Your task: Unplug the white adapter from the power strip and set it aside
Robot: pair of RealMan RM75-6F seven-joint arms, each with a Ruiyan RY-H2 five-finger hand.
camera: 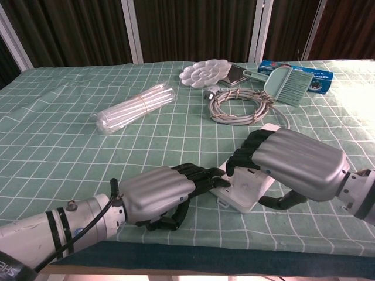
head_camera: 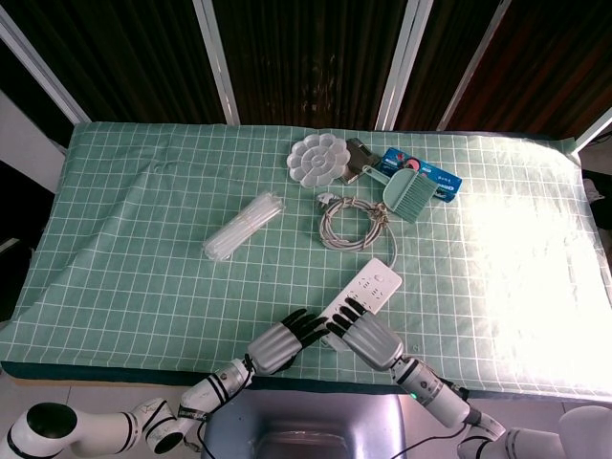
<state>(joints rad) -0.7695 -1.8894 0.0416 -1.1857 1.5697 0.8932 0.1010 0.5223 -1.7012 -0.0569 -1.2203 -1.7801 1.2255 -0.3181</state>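
The white power strip (head_camera: 376, 282) lies slanted near the table's front edge, its grey cable (head_camera: 349, 218) coiled behind it. The white adapter (camera: 249, 180) stands plugged into the strip's near end (camera: 234, 201). My right hand (camera: 293, 161) wraps over the adapter, dark fingers (camera: 243, 156) curled down over its top and the thumb (camera: 281, 201) against its right side. In the head view the right hand (head_camera: 368, 335) hides the adapter. My left hand (camera: 161, 190) lies palm down beside it, fingertips (camera: 211, 175) resting on the strip's near left corner; the left hand (head_camera: 282, 337) holds nothing.
A clear bundle of straws (head_camera: 244, 226) lies left of centre. At the back stand a white flower-shaped palette (head_camera: 316, 161), a green dustpan brush (head_camera: 406, 191) and a blue box (head_camera: 435, 178). The table's front edge (camera: 234, 249) runs just under both hands.
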